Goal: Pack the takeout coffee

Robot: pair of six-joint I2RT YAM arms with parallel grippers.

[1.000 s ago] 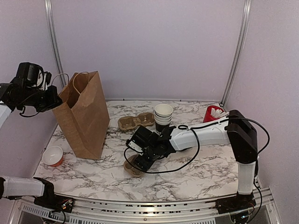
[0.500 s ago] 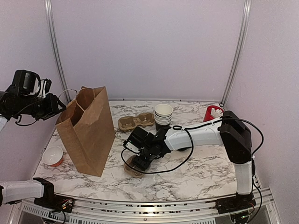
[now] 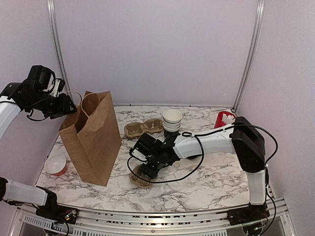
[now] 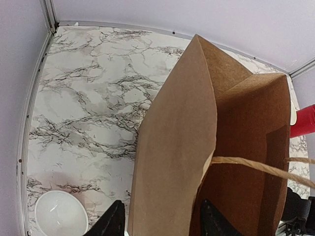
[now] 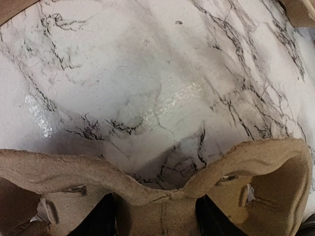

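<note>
Fingers spread, the right gripper [image 5: 157,216] is straddling the pulp carrier's [image 5: 74,172] soft middle bridge, risking buckling it on closing.

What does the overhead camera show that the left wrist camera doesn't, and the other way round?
Only overhead: the stack of cups, the back carrier and the front carrier.
Only left wrist: a look down into the bag, showing its brown inner walls.
Both: the bag from outside, the bowl, the red cup and the marble table.
</note>
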